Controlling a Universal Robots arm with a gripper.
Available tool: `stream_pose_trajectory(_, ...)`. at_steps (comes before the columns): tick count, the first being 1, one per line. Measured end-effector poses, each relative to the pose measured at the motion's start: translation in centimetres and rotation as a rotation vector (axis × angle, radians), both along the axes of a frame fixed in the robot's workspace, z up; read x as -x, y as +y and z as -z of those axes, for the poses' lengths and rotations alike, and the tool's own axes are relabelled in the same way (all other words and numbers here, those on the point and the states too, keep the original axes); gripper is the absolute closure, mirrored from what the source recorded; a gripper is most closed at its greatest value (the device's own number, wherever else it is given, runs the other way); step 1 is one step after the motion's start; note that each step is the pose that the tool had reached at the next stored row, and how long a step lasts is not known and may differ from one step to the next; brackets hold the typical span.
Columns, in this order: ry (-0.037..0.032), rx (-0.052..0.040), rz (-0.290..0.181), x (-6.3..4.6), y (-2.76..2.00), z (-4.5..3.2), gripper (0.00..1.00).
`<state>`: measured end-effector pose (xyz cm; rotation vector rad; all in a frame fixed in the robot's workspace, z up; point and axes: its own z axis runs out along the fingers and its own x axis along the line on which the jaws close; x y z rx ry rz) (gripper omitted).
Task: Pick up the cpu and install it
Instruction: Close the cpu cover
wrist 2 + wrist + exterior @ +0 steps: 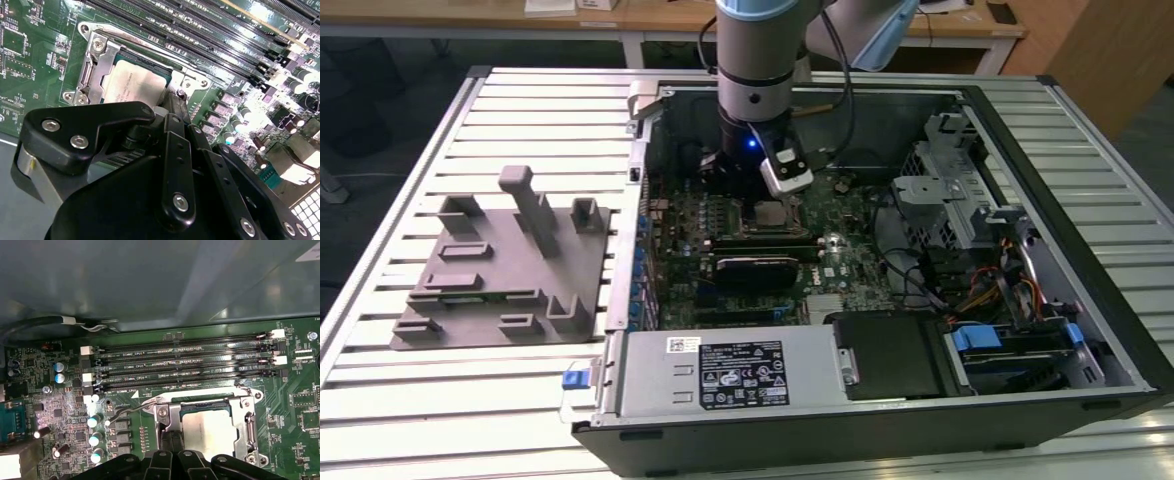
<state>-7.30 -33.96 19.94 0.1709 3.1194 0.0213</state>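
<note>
Closest to my wrist cameras is the black linkage of the end effector [170,107], and it is shut. Its tip sits right at one edge of the cpu [132,82]; whether it touches, I cannot say. The cpu lies flat inside the metal socket frame [95,65] on the green motherboard [30,65], pale top facing up. In the first wrist view I see the same: the cpu [207,432] is seated in the frame [162,412], with the end effector [171,442] just beside it. Past the socket run the long memory slots [185,365], then the grey case wall [150,280].

From the exterior view, the arm [761,60] reaches straight down into the open computer case [1107,330], above the middle of the board. The case rests on the slatted worktop [520,100]. A grey fixture block [494,270] stands on the exterior view's left, well apart from the arm.
</note>
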Motion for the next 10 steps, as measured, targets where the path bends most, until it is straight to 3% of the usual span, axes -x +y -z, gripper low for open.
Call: stream_pose_trajectory(10,-0.0007,0.0,0.0,0.04,0.0,-0.03,0.89)
